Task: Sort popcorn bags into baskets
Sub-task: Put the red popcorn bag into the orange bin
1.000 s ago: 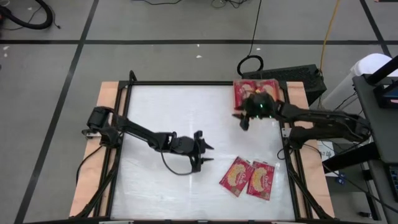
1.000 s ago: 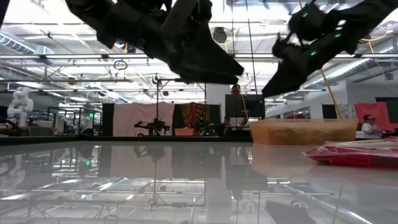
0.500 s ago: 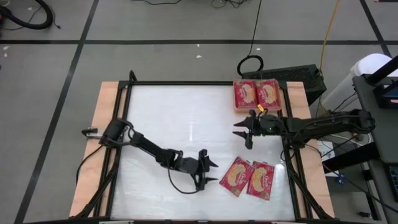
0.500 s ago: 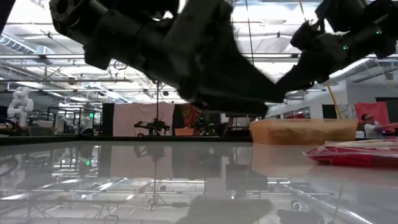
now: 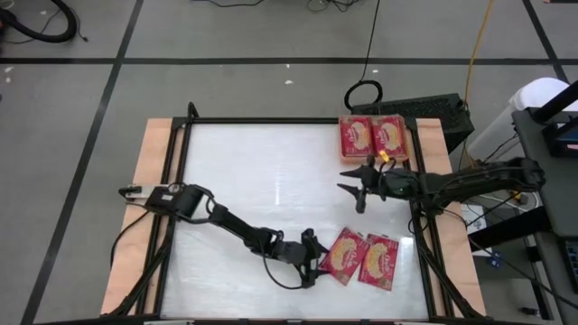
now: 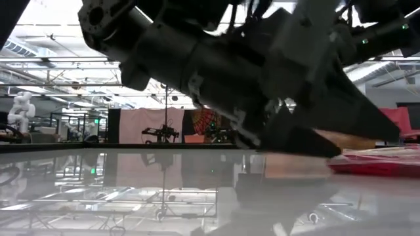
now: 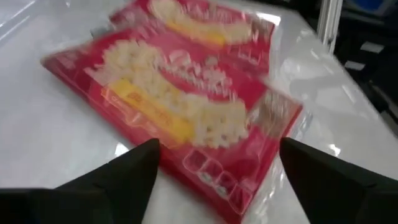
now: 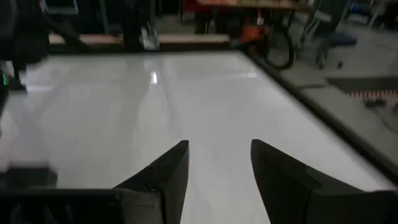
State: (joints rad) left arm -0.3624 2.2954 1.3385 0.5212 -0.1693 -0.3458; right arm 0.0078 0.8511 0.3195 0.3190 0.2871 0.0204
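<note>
two flat red popcorn bags (image 5: 361, 257)

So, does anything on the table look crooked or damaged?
Only slightly: the two loose bags near the left gripper lie tilted, unlike the two set straight in the tray. No damage shows.

White tabletop (image 5: 253, 181), black cable loop (image 5: 363, 93) on the floor, white humanoid figure (image 6: 21, 108) in the background
</note>
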